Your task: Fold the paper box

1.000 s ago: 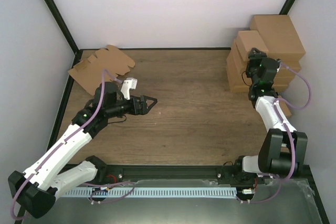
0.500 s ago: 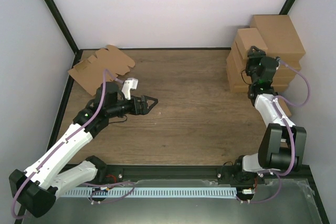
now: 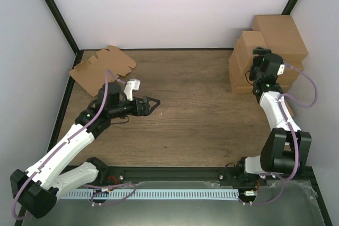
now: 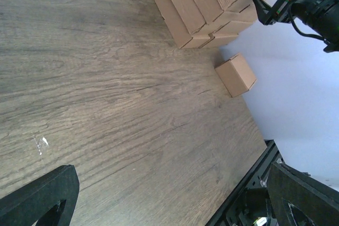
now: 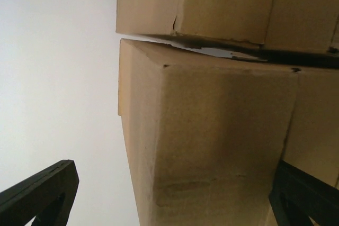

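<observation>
Paper box [image 4: 235,75]: small plain brown cardboard cuboid, matte, on the wood-grain bench [image 3: 201,109] at 3 o'clock by the white wall, near the stacked brown cartons [image 3: 275,38]. Notched flat blanks [image 3: 100,67] piled at 10 o'clock. My left gripper [image 3: 151,102] is spread wide and empty above the bench. My right gripper [image 5: 175,183] is wide too, nothing held, facing a carton corner; can't tell if touching.

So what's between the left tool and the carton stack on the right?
Nothing: only bare wooden table between left tool and carton stack, seen in the top view.
</observation>
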Tool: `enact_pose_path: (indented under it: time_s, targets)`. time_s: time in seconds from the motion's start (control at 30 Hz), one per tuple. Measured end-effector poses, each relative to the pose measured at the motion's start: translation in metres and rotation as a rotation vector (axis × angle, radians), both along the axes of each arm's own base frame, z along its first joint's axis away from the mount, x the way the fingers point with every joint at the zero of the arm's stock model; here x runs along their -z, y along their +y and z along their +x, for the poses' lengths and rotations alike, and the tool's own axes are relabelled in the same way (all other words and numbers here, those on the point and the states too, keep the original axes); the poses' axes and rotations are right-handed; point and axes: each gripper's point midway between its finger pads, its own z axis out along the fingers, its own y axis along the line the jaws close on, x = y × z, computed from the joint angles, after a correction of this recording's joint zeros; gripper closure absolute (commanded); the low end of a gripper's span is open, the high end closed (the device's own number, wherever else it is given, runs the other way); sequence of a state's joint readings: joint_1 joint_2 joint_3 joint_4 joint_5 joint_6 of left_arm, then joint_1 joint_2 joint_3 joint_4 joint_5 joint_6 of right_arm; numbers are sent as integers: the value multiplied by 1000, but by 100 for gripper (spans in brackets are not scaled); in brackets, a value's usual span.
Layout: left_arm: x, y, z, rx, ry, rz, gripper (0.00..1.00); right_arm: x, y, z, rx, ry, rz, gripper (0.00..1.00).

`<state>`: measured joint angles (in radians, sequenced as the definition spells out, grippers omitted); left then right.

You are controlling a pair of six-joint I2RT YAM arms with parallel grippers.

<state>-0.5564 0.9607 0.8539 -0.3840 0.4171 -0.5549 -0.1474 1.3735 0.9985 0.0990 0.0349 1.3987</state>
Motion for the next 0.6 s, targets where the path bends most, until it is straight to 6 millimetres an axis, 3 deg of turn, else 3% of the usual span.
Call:
enact_pose_path:
  time_s: [0.23, 0.6]
  targets:
    - [0, -2, 0, 7, 5, -14, 0, -8, -3, -10, 33, 124, 31, 0]
    - [13, -4, 1, 11, 32, 1, 0, 9, 2, -52, 19, 294, 1, 0]
